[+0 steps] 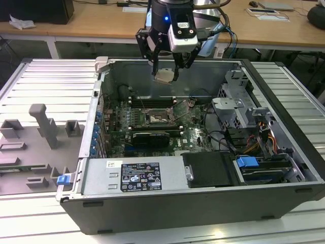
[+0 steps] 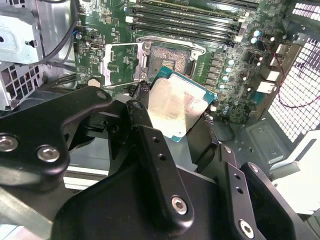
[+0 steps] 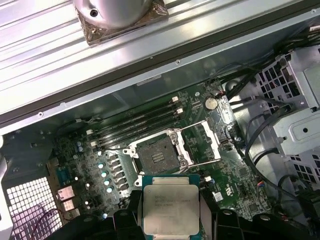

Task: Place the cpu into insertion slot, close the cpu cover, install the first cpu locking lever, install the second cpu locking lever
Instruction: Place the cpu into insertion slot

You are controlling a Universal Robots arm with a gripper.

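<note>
My gripper [image 1: 165, 74] hangs above the back of the open computer case [image 1: 167, 211], shut on the cpu [image 1: 163, 77], a small pale square chip. In both wrist views the cpu [image 2: 175, 110] [image 3: 171, 210] sits clamped by its edges between the black fingers [image 2: 142, 117], its metal top showing. It is held clear above the motherboard, apart from the insertion slot [image 3: 157, 157] [image 2: 167, 56] [image 1: 155, 118]. The slot lies bare. The cpu cover [image 3: 202, 142] [image 2: 122, 62], a silvery frame, is swung open beside the slot. A thin wire lever [image 2: 120, 84] stands free next to the cover.
Memory slots [image 3: 135, 122] run along one side of the socket. A wide black card [image 1: 150, 137] lies across the board. The power supply [image 1: 134, 175] and a drive cage [image 1: 238, 109] with cables crowd the case. Grey fixture blocks [image 1: 43, 127] stand at the exterior view's left.
</note>
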